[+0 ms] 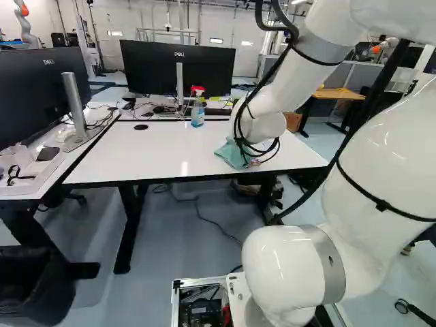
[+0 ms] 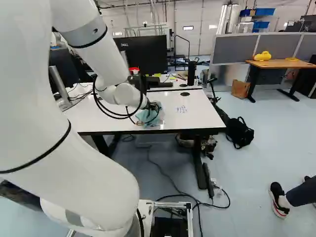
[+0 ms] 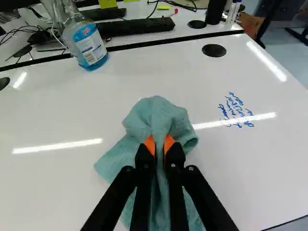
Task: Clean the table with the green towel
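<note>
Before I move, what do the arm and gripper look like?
The arm is white and rounded, with grey bands at joints. Thin black straps circle it, and black cables loop round its wrist end. The gripper is black, its two slim fingers tipped with orange pads, with small round silvery fasteners on the linkages.

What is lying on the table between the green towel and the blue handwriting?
Between the towel and the handwriting is only bare white tabletop with a streak of reflected light; the wrist view shows this.
</note>
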Robot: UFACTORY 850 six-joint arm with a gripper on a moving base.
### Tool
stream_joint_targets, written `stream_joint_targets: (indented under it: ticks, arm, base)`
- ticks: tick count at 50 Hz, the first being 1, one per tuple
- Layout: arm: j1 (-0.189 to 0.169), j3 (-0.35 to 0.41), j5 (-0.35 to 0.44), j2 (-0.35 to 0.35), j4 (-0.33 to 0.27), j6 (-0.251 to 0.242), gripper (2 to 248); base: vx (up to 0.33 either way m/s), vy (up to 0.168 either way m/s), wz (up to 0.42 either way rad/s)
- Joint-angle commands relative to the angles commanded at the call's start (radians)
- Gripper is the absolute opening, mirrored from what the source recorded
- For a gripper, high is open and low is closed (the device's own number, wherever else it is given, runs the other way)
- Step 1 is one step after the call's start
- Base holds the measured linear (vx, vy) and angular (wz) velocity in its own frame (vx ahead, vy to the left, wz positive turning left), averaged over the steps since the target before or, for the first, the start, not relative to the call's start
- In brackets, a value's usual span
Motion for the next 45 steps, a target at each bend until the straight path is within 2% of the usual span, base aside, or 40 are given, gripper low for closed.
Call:
stream_joint_targets:
  ticks: [6,17,45]
  arm:
    - [-0.017,0.001,0.000,0.001,0.000,0.000,40]
    - [-0.017,0.001,-0.012,0.001,0.000,0.000,40]
    - [-0.017,0.001,-0.130,0.001,0.000,0.000,40]
  base:
    - [0.000,0.000,0.000]
    - [0.000,0.000,0.000]
    - [0.000,0.000,0.000]
